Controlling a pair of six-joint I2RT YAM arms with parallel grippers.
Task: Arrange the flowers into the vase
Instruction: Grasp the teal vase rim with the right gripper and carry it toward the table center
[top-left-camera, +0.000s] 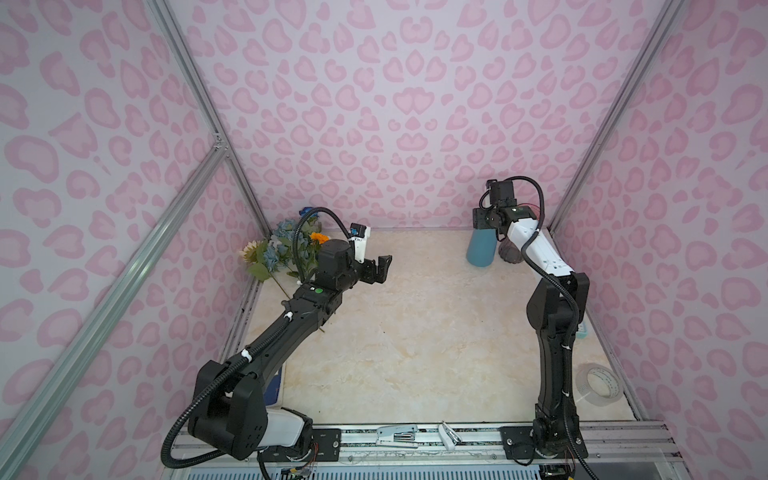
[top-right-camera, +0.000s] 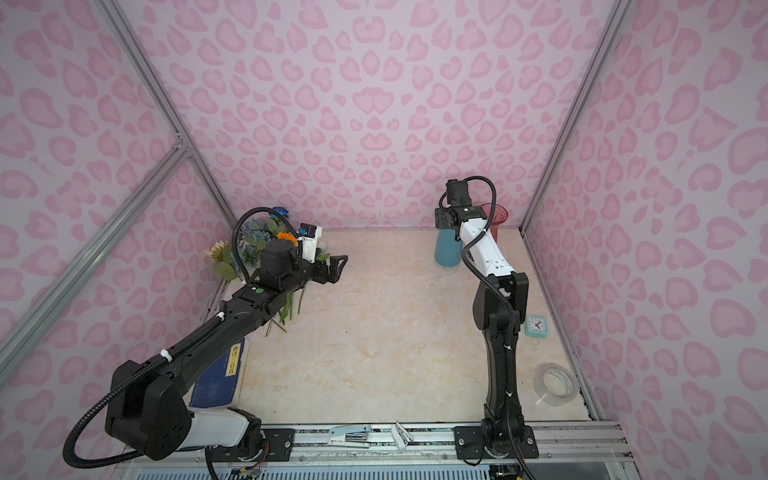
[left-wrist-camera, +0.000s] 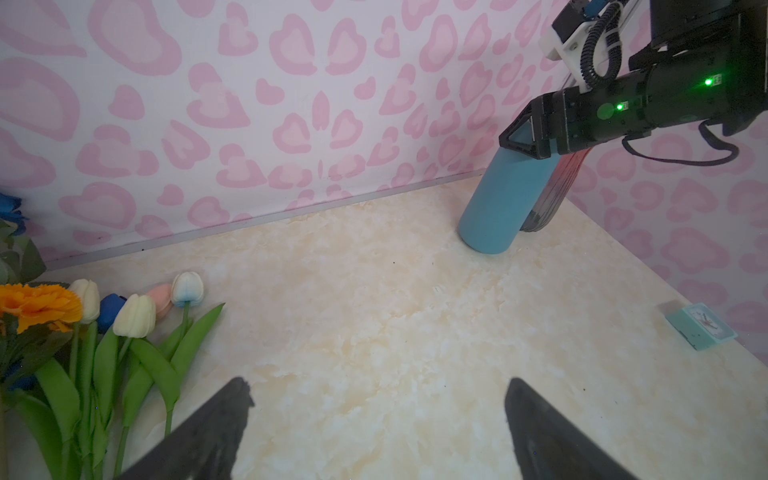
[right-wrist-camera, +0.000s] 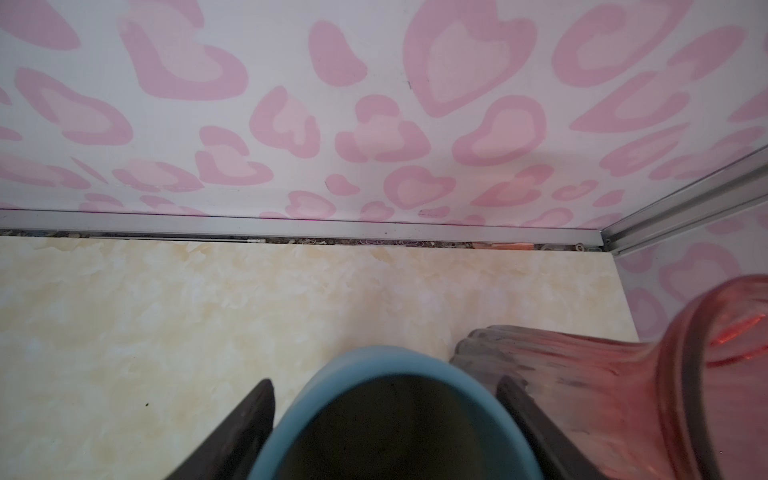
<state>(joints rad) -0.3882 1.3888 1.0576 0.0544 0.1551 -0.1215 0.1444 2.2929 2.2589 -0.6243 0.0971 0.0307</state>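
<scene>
Pink heart-patterned walls close in a cream marbled counter. In the far left corner the artificial green-stemmed flowers lie in a loose heap on the counter, with the orange marigold and the pale tulips among them. None of them is lifted.

Just beside them the left fingers are spread wide and empty above bare counter.

Well apart, at the far right, stands a matte blue cylindrical vase, upright and empty. The right fingers straddle its rim, but I cannot tell whether they press it yet.

Touching or just beside it is a ribbed pink-red glass vase, also empty.

By my reading nothing is arranged yet. A vessel is being secured first, and every stem remains to be placed.
</scene>
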